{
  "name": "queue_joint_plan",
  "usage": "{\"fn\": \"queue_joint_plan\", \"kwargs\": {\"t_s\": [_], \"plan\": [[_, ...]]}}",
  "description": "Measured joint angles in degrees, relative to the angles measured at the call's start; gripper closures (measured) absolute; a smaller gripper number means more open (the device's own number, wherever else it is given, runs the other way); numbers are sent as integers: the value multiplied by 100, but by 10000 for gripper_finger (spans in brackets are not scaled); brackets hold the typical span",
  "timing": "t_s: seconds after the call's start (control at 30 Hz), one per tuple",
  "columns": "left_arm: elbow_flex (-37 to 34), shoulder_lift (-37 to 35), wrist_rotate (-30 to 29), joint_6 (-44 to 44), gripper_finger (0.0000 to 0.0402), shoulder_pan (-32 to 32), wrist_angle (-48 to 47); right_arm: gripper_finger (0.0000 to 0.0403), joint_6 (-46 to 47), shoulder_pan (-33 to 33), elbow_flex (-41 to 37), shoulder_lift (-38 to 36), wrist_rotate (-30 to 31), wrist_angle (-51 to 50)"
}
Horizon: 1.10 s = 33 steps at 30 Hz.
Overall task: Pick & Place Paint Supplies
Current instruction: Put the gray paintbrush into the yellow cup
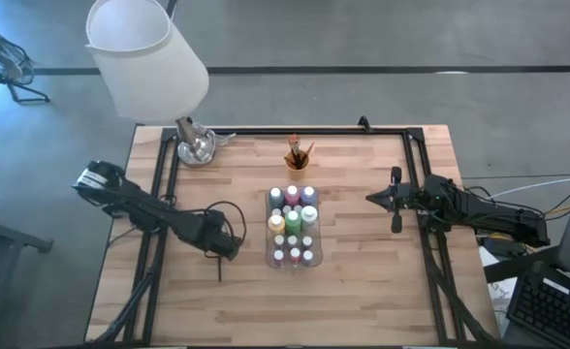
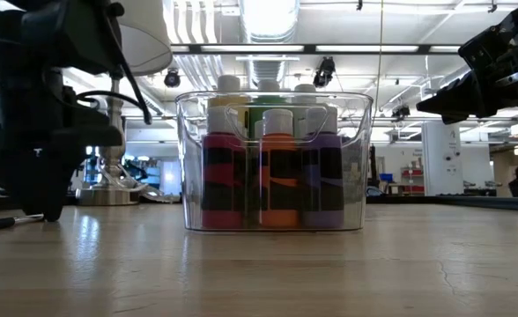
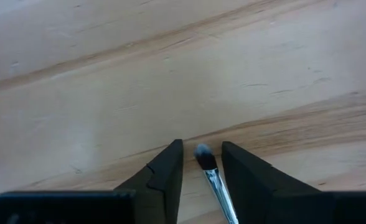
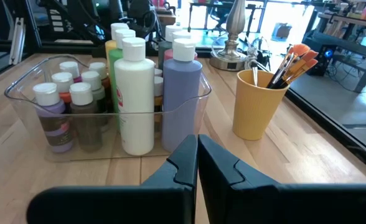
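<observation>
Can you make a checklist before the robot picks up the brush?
1. Brush between the left gripper fingers: ok.
2. Left fingers closed on the brush: not ok, gaps show on both sides.
3. Brush lying flat on the table: ok.
4. Right gripper shut and away from the left: ok.
5. Room for the brush in the cup: cannot tell.

Grey floor (image 1: 382, 39); white-shaded lamp (image 1: 147, 53); ceiling strip lights (image 2: 268, 18).

yellow cup (image 4: 255, 102), orange-tipped brushes (image 4: 290, 62), white lampshade (image 1: 147, 56)
</observation>
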Motion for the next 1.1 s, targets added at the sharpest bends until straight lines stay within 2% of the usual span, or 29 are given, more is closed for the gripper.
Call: {"fn": "queue_joint_plan", "kwargs": {"t_s": [0.57,1.1], "plan": [[-2,7,24,53,391,2,51,394,0,1,0,0,0,-1],[-4,11,26,153,398,2,53,394,0,-1,0,0,0,1]]}}
